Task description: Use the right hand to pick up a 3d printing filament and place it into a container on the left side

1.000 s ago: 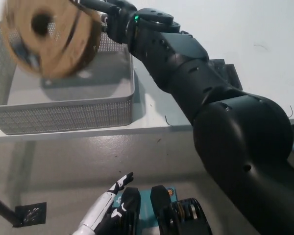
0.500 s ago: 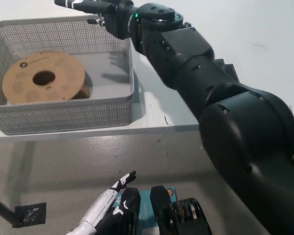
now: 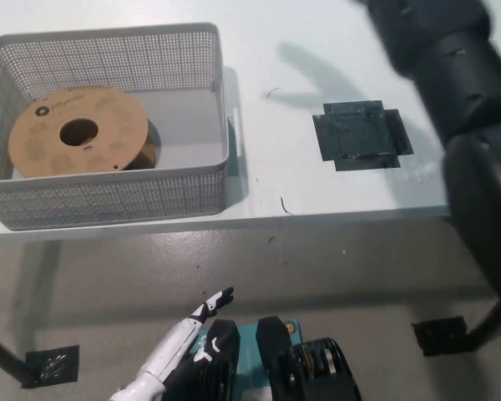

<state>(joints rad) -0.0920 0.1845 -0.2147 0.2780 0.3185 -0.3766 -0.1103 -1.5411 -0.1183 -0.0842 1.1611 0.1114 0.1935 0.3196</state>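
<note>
Since the earlier frames, the black right arm [image 3: 463, 92] has withdrawn from over the grey mesh basket [image 3: 108, 200] and now runs along the right edge of the view, well apart from the basket; its hand is out of view, so its state cannot be told. Inside the basket, the brown cardboard spool of 3D printing filament [image 3: 78, 132] rests in the left half, tilted, with its flat face and round centre hole turned upward and a dark band of wound filament showing at its right rim; a second ago it was blurred in the air above the basket. Nothing touches the spool. The basket stands on the white table [image 3: 317, 50], close to the table's near edge. To the right of the basket, apart from it, a black cross-shaped tape patch [image 3: 361, 134] lies flat on the table. Below the basket, past the table edge and over the grey floor [image 3: 317, 267], the white left hand [image 3: 179, 349] rests with its fingers extended and holding nothing. A black tape square [image 3: 50, 365] lies on the floor beside that hand.
</note>
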